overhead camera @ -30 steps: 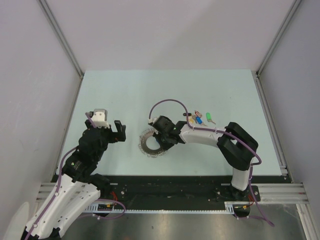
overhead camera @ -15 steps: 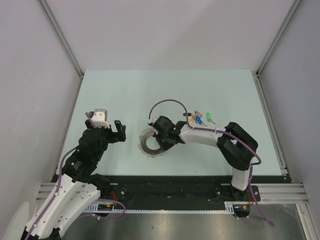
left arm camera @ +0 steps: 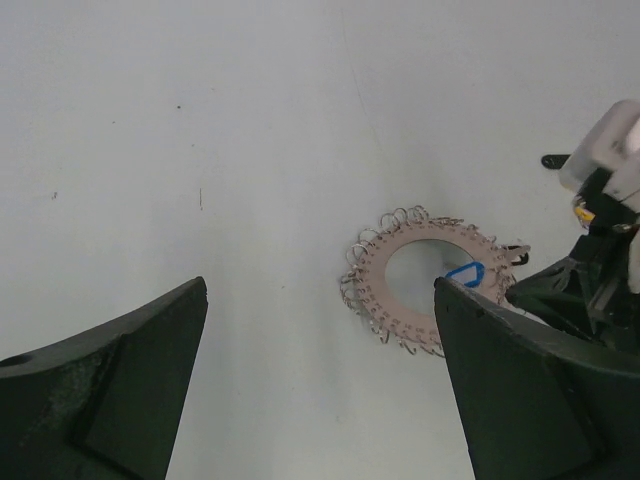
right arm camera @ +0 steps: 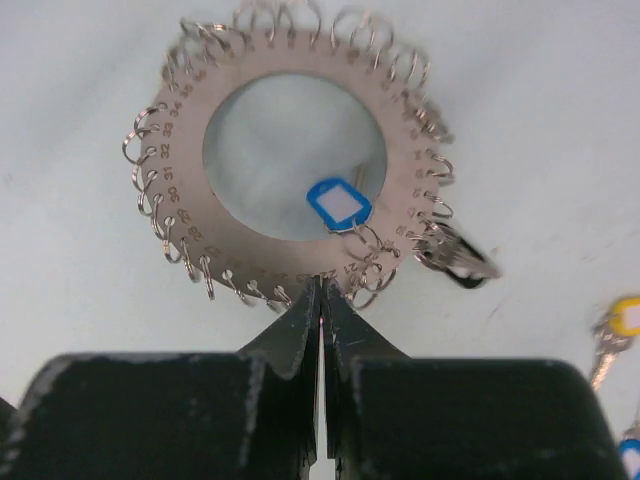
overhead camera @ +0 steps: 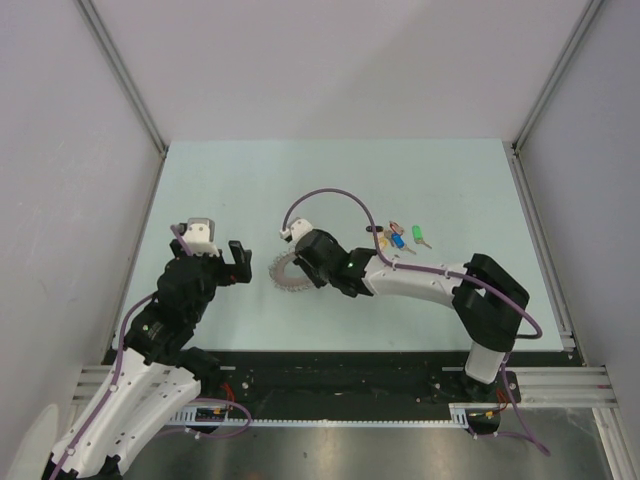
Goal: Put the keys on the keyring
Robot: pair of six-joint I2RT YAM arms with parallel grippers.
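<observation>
The keyring (overhead camera: pixel 286 272) is a flat metal disc with a hole and many wire loops round its rim (right arm camera: pixel 176 172). It is held up left of centre over the table. My right gripper (right arm camera: pixel 320 287) is shut on the keyring's near edge, seen in the top view as right gripper (overhead camera: pixel 299 270). A blue-headed key (right arm camera: pixel 340 203) hangs on a loop inside the hole, and a dark-headed key (right arm camera: pixel 456 262) lies at the rim. The other keys (overhead camera: pixel 392 238) and a green one (overhead camera: pixel 421 235) lie loose to the right. My left gripper (overhead camera: pixel 238 262) stands open and empty, the keyring (left arm camera: pixel 400 295) ahead of its fingers.
A pale green table top (overhead camera: pixel 250 190) is bounded by white walls and metal rails (overhead camera: pixel 540 230). The right arm's purple cable (overhead camera: pixel 330 195) arches over the middle. A yellow-headed key (right arm camera: pixel 625 318) shows at the right wrist view's edge.
My right gripper closed fully on the keyring's edge and carried it a little to the left, toward the left gripper. The left arm has not moved.
</observation>
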